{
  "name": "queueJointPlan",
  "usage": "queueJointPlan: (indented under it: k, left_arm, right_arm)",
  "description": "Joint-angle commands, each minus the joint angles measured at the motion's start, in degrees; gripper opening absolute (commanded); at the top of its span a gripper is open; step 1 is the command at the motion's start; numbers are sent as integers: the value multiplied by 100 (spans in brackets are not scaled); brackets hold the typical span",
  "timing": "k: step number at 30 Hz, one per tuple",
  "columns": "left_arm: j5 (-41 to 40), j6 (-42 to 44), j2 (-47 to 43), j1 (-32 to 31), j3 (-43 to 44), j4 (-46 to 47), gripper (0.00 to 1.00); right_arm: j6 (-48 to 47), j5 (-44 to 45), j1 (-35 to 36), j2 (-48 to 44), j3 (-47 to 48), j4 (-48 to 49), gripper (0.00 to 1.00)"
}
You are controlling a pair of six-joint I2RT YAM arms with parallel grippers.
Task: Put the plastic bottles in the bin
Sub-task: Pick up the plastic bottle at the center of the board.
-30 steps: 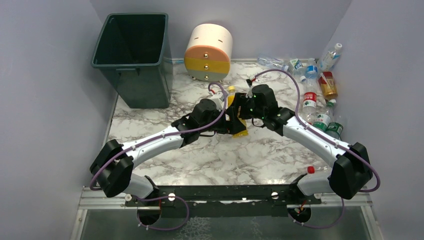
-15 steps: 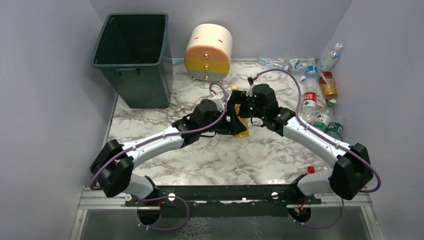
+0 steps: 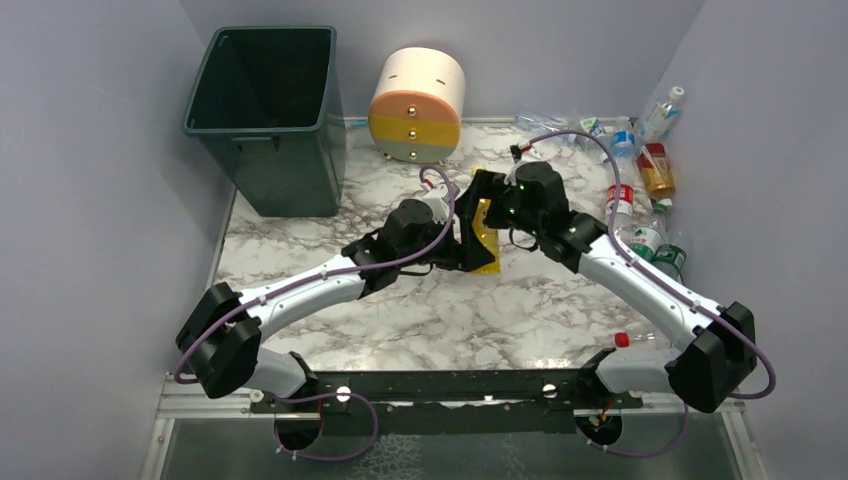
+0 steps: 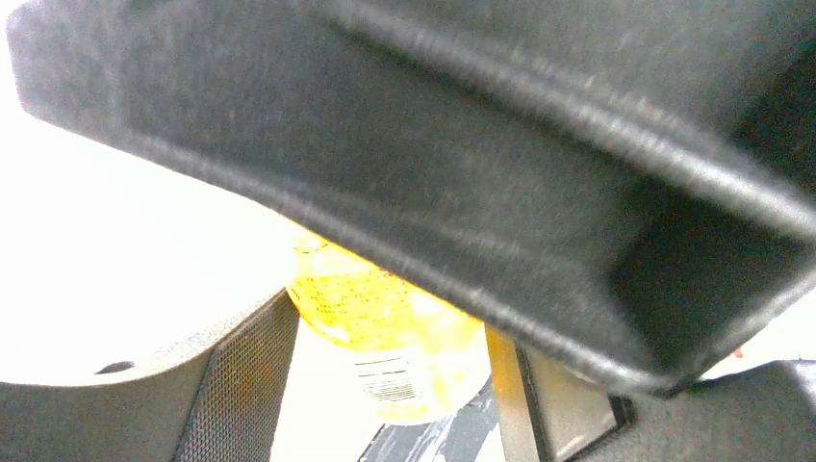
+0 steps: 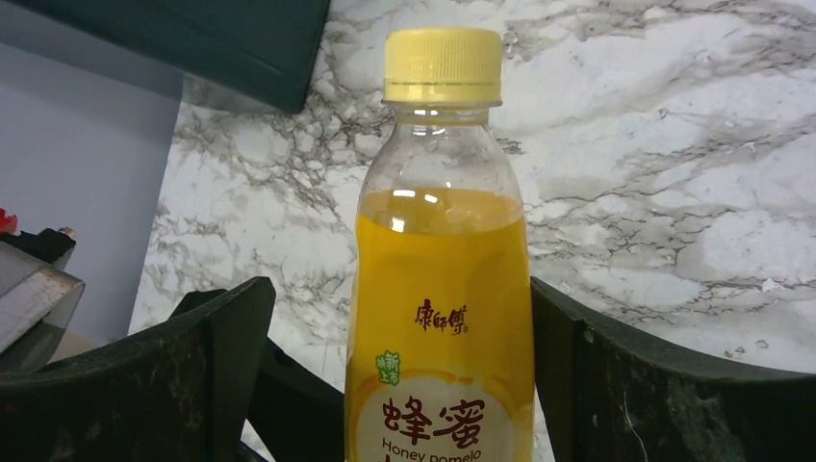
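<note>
Marbled desk (image 3: 420, 310): both arms bend inward to a yellow-capped orange plastic bottle (image 5: 443, 318) reading "Honey pomelo"; right tool (image 5: 409, 380) released, left tool (image 3: 468, 245) hold unclear.

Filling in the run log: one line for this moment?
left end effector: around yellow bottle, grip unclear | right end effector: open
</note>
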Motion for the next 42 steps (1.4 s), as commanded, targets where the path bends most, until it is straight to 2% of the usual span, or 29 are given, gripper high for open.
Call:
queueJointPlan:
  k: [1, 15, 26, 31, 42]
  left_arm:
    - [-139, 64, -127, -15, 51, 89, 53]
    - [-489, 290, -135, -5, 200, -224, 53]
    - [-592, 886, -153, 383, 1143, -1049, 53]
    - [-392, 1135, -85, 892, 1763, -1389, 53]
    - [200, 1625, 79, 2657, 3693, -2208, 54]
  right_arm:
    - [20, 307, 38, -268, 311, -215, 99]
    - [-190, 909, 29, -668, 776, -936, 99]
    - [-345, 1639, 29, -1302, 1040, -1395, 99]
    - [-318, 1643, 29, -1421, 963, -1427, 99]
    - [-301, 1598, 28, -1529, 749, -1350, 99]
